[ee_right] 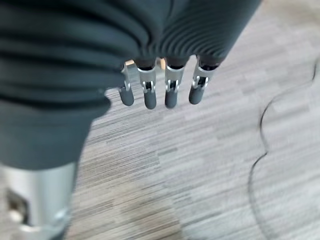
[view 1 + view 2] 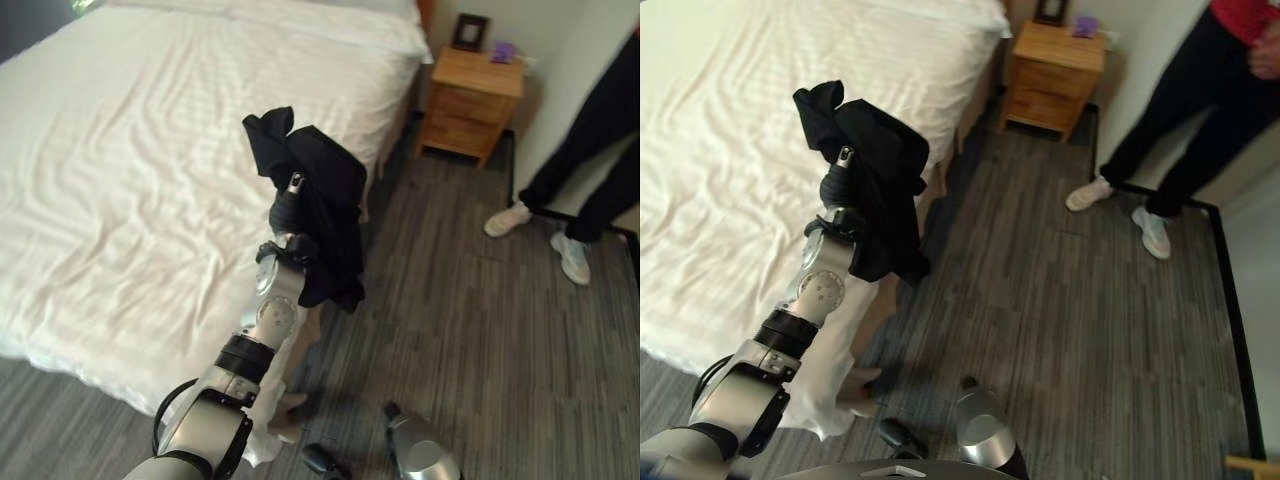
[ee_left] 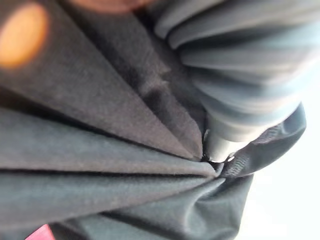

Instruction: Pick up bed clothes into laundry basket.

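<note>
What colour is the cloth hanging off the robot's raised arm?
Black; the garment shows best in the right eye view.

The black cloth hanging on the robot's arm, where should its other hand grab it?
Probably the loose lower fold of the black cloth, which hangs free off the raised left hand beside the bed. The right hand, open over the floor, could come from the floor side, where nothing blocks it.

Black garment [image 2: 325, 205] apparently draping left hand [image 2: 290, 205].
</note>
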Available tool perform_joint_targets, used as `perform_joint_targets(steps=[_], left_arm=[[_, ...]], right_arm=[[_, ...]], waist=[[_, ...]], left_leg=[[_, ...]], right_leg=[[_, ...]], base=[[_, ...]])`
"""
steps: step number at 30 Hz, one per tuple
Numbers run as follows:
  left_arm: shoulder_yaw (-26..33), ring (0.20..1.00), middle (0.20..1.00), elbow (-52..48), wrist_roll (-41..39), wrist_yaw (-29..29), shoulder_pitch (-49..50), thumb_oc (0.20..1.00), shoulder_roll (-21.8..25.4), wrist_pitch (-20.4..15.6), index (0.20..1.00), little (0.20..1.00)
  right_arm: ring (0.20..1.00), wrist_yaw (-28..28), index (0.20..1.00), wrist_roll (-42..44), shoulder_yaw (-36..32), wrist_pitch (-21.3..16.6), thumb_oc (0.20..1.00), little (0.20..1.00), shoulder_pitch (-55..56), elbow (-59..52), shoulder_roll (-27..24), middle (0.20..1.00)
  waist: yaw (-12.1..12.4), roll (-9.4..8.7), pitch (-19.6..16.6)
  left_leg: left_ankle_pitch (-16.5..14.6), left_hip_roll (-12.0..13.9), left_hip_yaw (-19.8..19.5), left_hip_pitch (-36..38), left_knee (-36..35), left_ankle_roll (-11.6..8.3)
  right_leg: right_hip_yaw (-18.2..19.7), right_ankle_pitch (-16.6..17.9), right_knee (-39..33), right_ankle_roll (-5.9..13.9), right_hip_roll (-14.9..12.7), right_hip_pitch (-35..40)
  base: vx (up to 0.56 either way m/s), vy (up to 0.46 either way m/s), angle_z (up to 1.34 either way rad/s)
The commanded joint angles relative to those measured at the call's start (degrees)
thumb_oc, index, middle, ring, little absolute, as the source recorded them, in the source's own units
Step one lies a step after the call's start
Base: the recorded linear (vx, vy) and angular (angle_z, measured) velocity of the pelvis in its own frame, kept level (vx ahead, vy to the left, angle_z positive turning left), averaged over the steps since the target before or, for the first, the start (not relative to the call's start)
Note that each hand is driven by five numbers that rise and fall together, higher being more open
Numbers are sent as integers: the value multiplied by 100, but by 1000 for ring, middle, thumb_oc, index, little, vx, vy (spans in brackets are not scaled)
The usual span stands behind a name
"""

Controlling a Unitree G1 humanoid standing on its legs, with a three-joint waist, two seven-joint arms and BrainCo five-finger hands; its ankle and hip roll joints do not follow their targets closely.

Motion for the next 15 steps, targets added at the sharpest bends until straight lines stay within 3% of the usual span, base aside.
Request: perform_joint_targets(steps=[1, 4, 7, 8, 9, 10, 11, 12, 14, 15], left_arm=[[392, 200, 200, -209, 246, -151, -775, 200, 129, -313, 200, 200], [440, 200, 200, -240, 261, -141, -832, 200, 105, -368, 200, 200], [435, 200, 200, -92, 246, -180, -907, 200, 74, -387, 200, 200], [441, 200, 200, -23, 257, -201, -958, 200, 94, -389, 200, 200], [465, 200, 200, -29, 260, -245, -969, 200, 138, -424, 200, 200], [470, 200, 200, -29, 258, -248, -972, 200, 145, -425, 200, 200], [626, 200, 200, -148, 338, -278, -835, 200, 252, -523, 200, 200], [712, 200, 200, -125, 343, -237, -716, 200, 269, -554, 200, 200], [785, 200, 200, -91, 316, -147, -663, 200, 347, -623, 200, 200], [787, 200, 200, -93, 316, -146, -663, 200, 349, -623, 200, 200]], right_arm=[[1000, -103, 1000, -49, 281, -66, 1000, 1000, -26, -301, -204, 1000], [1000, -26, 1000, -42, 408, -88, 1000, 1000, -13, -373, -84, 1000], [1000, 49, 1000, -14, 515, -146, 1000, 1000, 93, -511, -50, 1000], [1000, 61, 1000, -18, 516, -151, 1000, 1000, 119, -484, -85, 1000], [1000, 71, 1000, -70, 571, -166, 1000, 1000, 73, -444, -165, 1000], [1000, 75, 1000, -70, 576, -169, 1000, 1000, 58, -434, -165, 1000], [1000, 142, 1000, -207, 787, -195, 1000, 1000, -157, -341, -374, 1000], [1000, 173, 1000, -241, 866, -182, 1000, 1000, -235, -256, -453, 1000], [1000, 226, 1000, -254, 949, -166, 1000, 1000, -212, -238, -516, 1000], [1000, 226, 1000, -254, 950, -165, 1000, 1000, -215, -238, -516, 1000]], waist=[[35, -11, -466], [6, -121, -495], [-213, -291, -519], [-230, -353, -508], [-141, -415, -454], [-133, -413, -446], [372, -438, -337], [538, -463, -293], [614, -479, -298], [617, -477, -309]], left_leg=[[162, -255, -609, -280, 110, -545], [343, -176, -470, -292, 144, -656], [457, 95, -217, -322, 518, -868], [393, 165, -257, -364, 769, -899], [257, 153, -740, -503, 1131, -912], [222, 191, -728, -530, 1206, -911], [37, -278, -2786, -851, 1391, -873], [37, -399, -3631, -967, 1359, -775], [-75, -566, -4716, -969, 1427, -781], [-48, -563, -4712, -984, 1412, -784]], right_leg=[[356, 340, -1969, 227, 203, 665], [721, 106, -2541, 160, 654, 753], [1032, 276, -3184, 63, 991, 931], [1126, 290, -3245, 29, 1024, 968], [1349, 257, -3281, -8, 1047, 1000], [1361, 263, -3284, -17, 1058, 993], [2007, 279, -3289, -59, 1132, 992], [2349, 389, -3238, -106, 1184, 894], [2922, 410, -3142, -140, 1252, 829], [2929, 427, -3142, -142, 1256, 804]], base=[[-147, -176, -134], [-75, -242, -141], [-39, -297, -60], [18, -263, -61], [17, -107, -94], [72, -52, -123], [-11, -48, -148], [24, -53, -227], [35, -13, -327], [88, 24, -184]])
